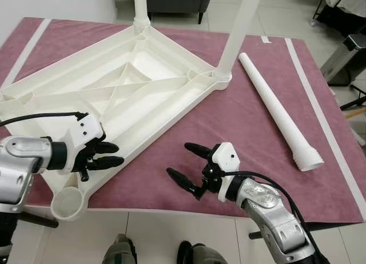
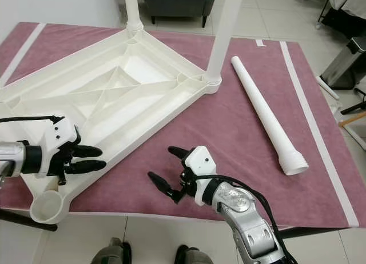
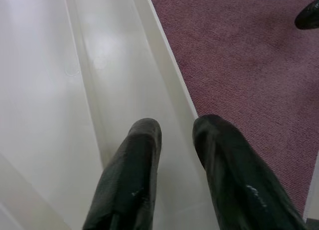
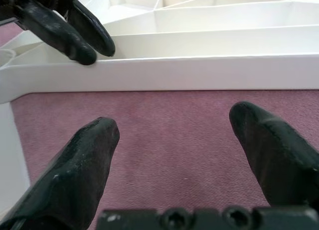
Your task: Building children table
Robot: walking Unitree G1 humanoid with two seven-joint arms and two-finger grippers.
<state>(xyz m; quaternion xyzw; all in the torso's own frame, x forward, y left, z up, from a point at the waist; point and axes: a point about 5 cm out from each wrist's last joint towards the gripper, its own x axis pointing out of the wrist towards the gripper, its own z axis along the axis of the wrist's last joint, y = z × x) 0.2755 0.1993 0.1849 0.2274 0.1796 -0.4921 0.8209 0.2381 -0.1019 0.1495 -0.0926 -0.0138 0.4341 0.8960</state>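
Note:
The white tabletop (image 1: 63, 67) lies upside down on a maroon rug (image 1: 246, 144). Two white legs (image 1: 240, 24) (image 1: 140, 7) stand in its far and right corners. Its near-left corner socket (image 1: 67, 202) holds nothing. A loose white leg (image 1: 274, 107) lies on the rug to the right, threaded end toward me. My left gripper (image 1: 119, 154) hovers at the tabletop's near rim (image 3: 164, 65), fingers almost together with nothing between them. My right gripper (image 1: 179, 159) hangs low over bare rug just in front of that rim (image 4: 199, 73), wide open.
A dark armchair (image 1: 177, 1) stands beyond the rug. A grey metal bin (image 1: 349, 55) is at the right edge. White tiled floor (image 1: 171, 235) surrounds the rug, and my feet (image 1: 120, 251) are at its near edge. Bare rug lies between tabletop and loose leg.

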